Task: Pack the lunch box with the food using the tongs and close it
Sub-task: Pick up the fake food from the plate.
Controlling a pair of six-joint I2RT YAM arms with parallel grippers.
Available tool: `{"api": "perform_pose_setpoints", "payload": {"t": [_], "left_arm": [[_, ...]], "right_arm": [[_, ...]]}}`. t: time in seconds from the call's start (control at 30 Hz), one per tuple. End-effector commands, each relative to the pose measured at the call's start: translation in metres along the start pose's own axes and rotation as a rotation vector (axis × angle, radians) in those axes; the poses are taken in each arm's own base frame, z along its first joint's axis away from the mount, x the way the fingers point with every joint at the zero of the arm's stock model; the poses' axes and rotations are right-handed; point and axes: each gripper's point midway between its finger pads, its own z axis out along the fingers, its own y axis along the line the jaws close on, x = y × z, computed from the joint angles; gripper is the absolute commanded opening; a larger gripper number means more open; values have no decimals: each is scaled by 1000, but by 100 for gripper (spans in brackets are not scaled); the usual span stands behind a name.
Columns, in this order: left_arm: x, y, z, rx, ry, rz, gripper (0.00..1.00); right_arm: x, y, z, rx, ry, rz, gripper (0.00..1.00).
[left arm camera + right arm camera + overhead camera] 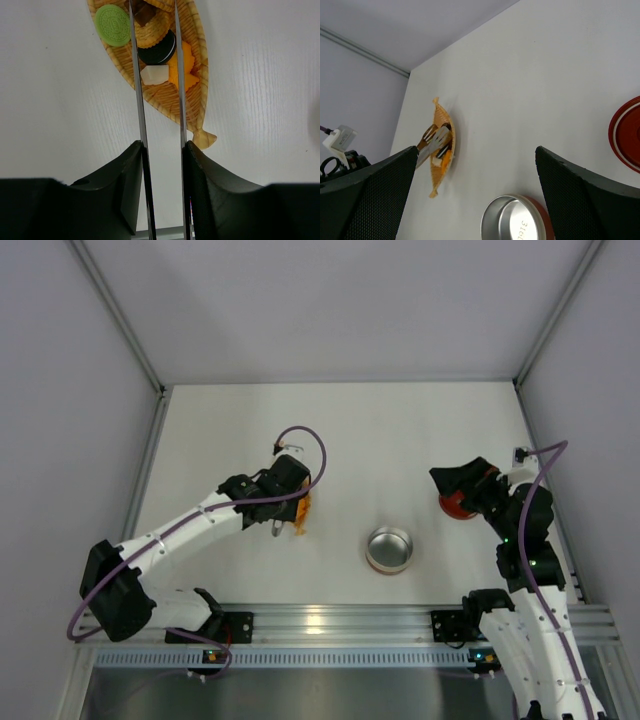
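Tongs (140, 100) clamped between left gripper (162, 150) fingers, slim springy arms flanking dark cookie (157, 52) and white piece (154, 75) in wicker tray (202, 85). Both likely light, hard, slick: squeeze gently across the rims. Lunch box (389, 548) open, at 4 o'clock from tray. Red lid (627, 132) at 2 o'clock from lunch box, beneath right gripper (476, 170), jaws spread wide, nothing held.
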Motion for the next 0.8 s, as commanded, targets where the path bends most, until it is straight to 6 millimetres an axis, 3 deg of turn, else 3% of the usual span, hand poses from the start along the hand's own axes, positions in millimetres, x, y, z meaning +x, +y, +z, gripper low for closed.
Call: {"api": "perform_pose_setpoints", "payload": {"t": [0.0, 0.37, 0.77], "left_arm": [[-23, 3, -13, 2, -87, -26, 42], [-36, 13, -36, -7, -134, -37, 41], [-30, 10, -53, 52, -119, -40, 40]], "right_arm": [[-11, 8, 3, -44, -46, -16, 99], [-9, 7, 3, -47, -45, -9, 99], [-7, 5, 6, -47, -39, -3, 99]]}}
